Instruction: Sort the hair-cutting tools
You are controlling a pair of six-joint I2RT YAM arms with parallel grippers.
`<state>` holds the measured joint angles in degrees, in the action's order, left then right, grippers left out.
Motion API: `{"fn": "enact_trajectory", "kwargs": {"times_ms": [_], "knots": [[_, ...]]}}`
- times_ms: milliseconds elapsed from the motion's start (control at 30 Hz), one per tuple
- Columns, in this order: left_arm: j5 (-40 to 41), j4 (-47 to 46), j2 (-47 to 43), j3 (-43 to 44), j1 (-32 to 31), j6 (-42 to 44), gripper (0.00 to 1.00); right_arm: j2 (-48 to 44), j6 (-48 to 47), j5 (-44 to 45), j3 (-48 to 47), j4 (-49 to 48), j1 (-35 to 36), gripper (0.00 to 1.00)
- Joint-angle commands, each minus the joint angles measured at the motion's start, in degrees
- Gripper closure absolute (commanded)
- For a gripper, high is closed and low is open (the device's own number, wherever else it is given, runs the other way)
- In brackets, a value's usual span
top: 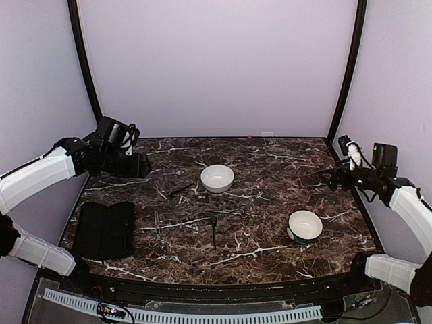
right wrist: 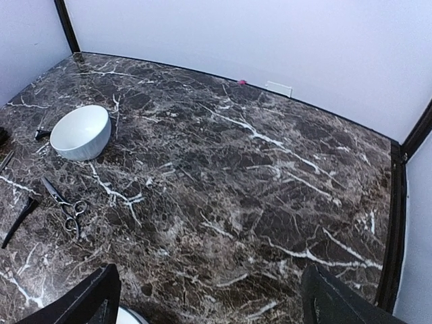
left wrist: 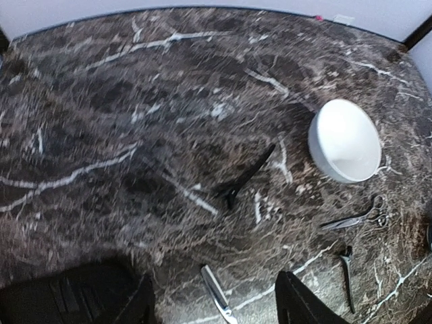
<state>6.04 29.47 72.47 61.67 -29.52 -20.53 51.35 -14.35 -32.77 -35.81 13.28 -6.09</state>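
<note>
Nothing sorted yet, both arms up and off the work. My left pincer point(top: 137, 164) hangs over the back-left of the table point(top: 270, 158). Its fingers point(left wrist: 300, 305) are partly open with nothing held. My right pincer point(top: 331, 177) is at the far right edge: fingers point(right wrist: 84, 300) wide apart, empty. The tools all lie flat mid-table, none in a bowl. The comb point(left wrist: 246, 177) is just left of the back bowl point(top: 217, 178) and the scissors point(left wrist: 358, 217) are in front of that bowl. The black stick point(top: 213, 233) is nearer me, and the silver tool point(top: 157, 221) is just right of the case point(top: 104, 229). The front bowl point(top: 305, 225) sits well apart on the right. Both bowls look empty. Risks as I see them:

1. Everything is thin and flat on hard marble. Come down short and the jaws close on air; come down too far and the tips scrape or skate the tool away.
2. The comb and stick are dark on dark stone, so their position or angle is easy to misjudge.
3. The comb is close to the back bowl, so an outer finger could shove it.
4. Scissors pinched off-centre may swing or fall open when lifted.
5. The tools look about as long as a bowl is wide, so a sloppy drop could leave one hanging over the rim or tip it out.
6. Both arms going for the centre at once could clash.
</note>
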Motion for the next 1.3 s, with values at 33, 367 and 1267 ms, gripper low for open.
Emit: {"fn": "enact_trajectory", "kwargs": {"times_ms": [33, 367, 1267], "knots": [[2.31, 16.13, 2.22, -1.70, -0.25, -10.66, 0.39, 8.08, -4.35, 6.52, -12.01, 10.81, 6.92, 0.08], [1.64, 17.90, 8.47, -6.20, -0.17, -15.41, 0.58, 19.74, -6.57, 9.22, -19.21, 15.42, 20.88, 0.06], [-8.36, 9.04, 20.53, -4.17, -4.49, -12.77, 0.62, 15.61, -7.54, 6.26, -16.34, 16.38, 23.02, 0.07]]}}
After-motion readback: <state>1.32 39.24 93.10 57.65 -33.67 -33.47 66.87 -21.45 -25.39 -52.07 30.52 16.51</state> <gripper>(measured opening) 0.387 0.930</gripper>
